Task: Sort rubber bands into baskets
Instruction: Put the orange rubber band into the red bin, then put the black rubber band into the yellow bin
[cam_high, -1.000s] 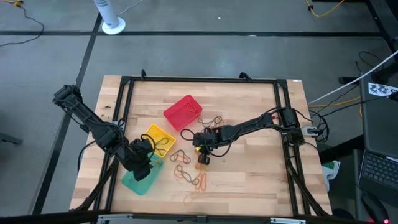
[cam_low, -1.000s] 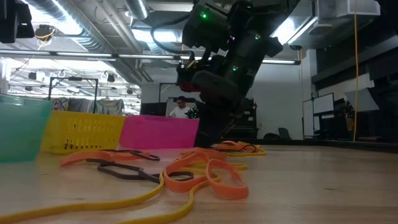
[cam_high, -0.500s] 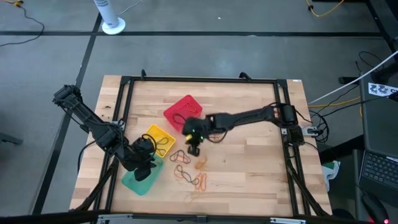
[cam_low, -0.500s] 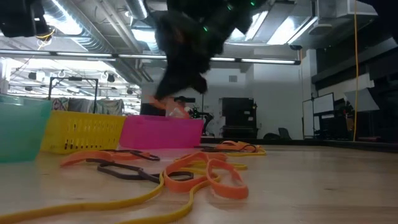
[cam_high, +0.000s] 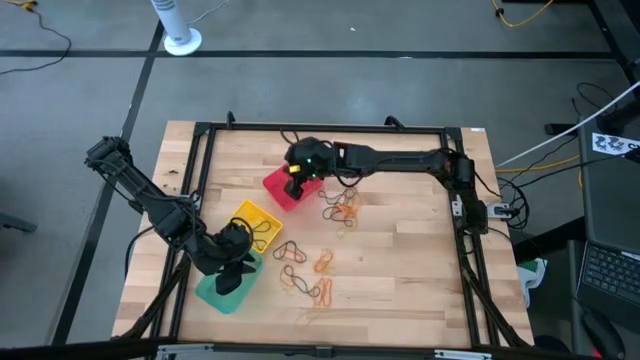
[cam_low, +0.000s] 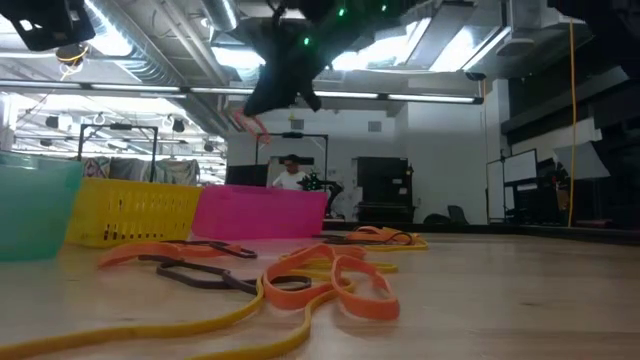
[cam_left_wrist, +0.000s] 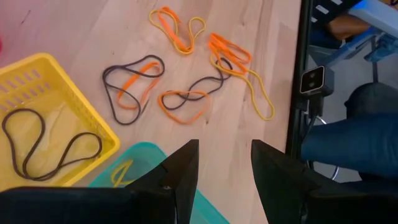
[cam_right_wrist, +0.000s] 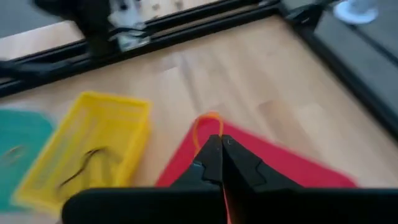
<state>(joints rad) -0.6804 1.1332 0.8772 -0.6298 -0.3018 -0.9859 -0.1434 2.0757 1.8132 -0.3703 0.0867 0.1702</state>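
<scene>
My right gripper (cam_high: 293, 172) is above the red basket (cam_high: 300, 188), shut on an orange rubber band (cam_right_wrist: 208, 121); it also shows high up in the low view (cam_low: 252, 122). My left gripper (cam_left_wrist: 224, 163) is open and empty above the teal basket (cam_high: 222, 292). The yellow basket (cam_high: 258, 222) stands between the red and teal ones and holds a dark band (cam_left_wrist: 50, 143). A yellowish band (cam_left_wrist: 121, 174) lies in the teal basket. Several loose orange, dark and yellowish bands (cam_high: 305, 272) lie flat on the wooden table. My right gripper pinches the orange band between its two shut fingertips (cam_right_wrist: 214, 149). A small loop of the band (cam_right_wrist: 207, 118) sticks out past the tips. The fingers slant down toward the table's left. The band is lifted clear, above the red basket.
More loose bands (cam_high: 340, 205) lie just right of the red basket, and others (cam_high: 322, 262) near the table's middle. A black frame (cam_high: 455, 200) runs around the tabletop. The right half of the table is bare wood.
My right gripper has risen from the loose bands at the table's middle and gone toward the far left, to above the red basket, carrying the orange band lifted clear.
</scene>
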